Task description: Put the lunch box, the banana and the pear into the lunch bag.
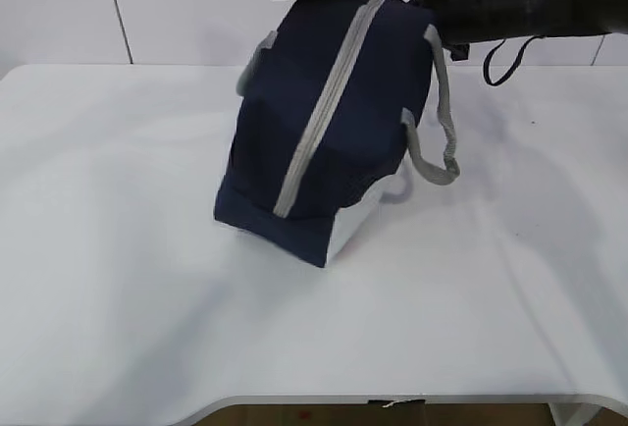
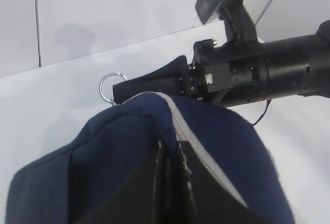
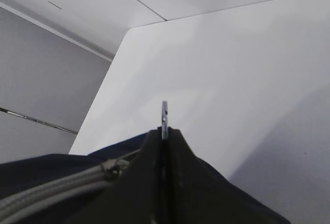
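both hands point(image 2: 172, 175) point(image 3: 164, 141) pinched on lunch bag point(image 1: 324, 132) top, zipper ring point(image 2: 111, 87).

Bright even light; soft shadows; wrist foregrounds blurry

Hidden inside the zipped lunch bag point(image 1: 324, 122): any contents. Cut off at the exterior view's top edge: both arms.

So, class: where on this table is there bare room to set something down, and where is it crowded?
Bare table lies left of the lunch bag, along the front edge, and to its right past the grey handle. It is crowded above the bag's top, where the left gripper and right gripper meet.
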Controlling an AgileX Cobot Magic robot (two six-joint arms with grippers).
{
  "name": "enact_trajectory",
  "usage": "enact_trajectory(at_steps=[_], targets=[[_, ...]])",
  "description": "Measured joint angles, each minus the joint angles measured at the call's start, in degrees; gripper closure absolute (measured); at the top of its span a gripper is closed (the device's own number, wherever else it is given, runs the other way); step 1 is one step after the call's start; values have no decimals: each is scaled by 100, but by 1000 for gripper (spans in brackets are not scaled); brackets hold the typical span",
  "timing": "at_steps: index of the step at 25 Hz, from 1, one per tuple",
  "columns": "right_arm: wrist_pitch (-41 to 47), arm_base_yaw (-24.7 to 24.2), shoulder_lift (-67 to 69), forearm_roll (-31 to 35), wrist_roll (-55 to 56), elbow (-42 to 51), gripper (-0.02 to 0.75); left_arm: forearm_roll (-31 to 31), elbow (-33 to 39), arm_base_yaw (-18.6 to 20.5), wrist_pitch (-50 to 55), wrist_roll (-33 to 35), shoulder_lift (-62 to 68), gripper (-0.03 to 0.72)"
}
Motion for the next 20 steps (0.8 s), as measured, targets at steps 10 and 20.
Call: enact_trajectory(at_steps=[10, 20], targets=[[283, -10, 0, 119, 65, 0, 730, 34, 0, 0, 46, 22, -116, 673], [1107, -95, -12, 316, -329, -401, 280, -79, 0, 0, 323, 22, -152, 673]])
